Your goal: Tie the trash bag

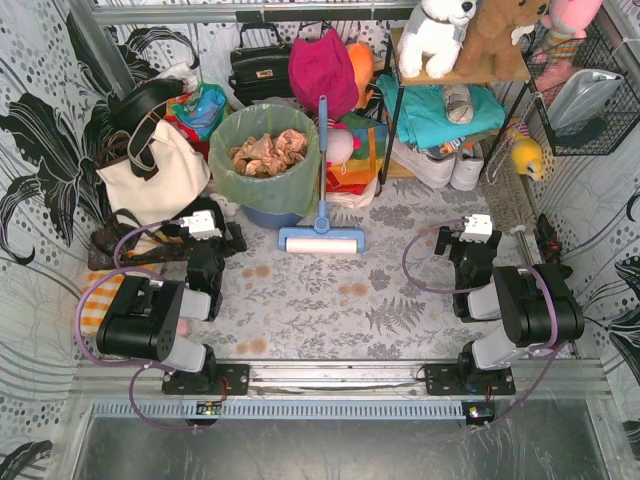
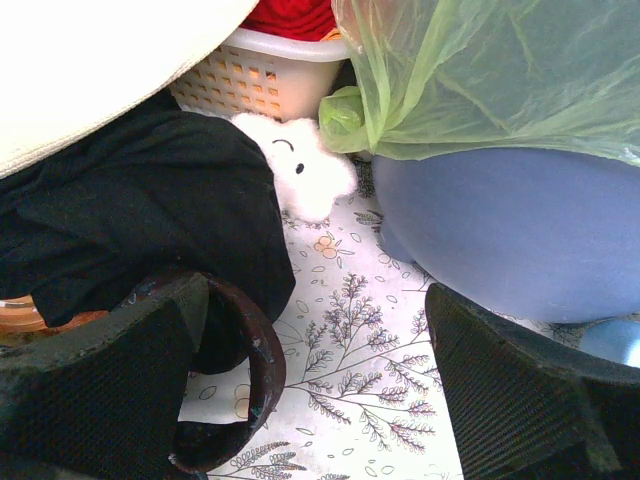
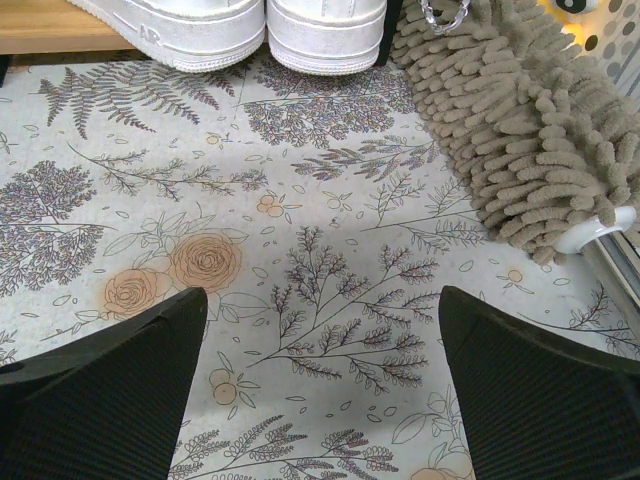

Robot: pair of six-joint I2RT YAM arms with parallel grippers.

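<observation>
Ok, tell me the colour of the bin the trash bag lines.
Blue bin, under the lime-green trash bag; clearest in the left wrist view.

Top camera looks down from behind; both wrist cameras sit low over the table (image 3: 330,190)

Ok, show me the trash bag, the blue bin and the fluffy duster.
trash bag (image 1: 265,192), top external view, on its draped green side.
blue bin (image 2: 500,235), left wrist view, on its bare wall.
fluffy duster (image 3: 510,130), right wrist view, on its shaggy head.
</observation>
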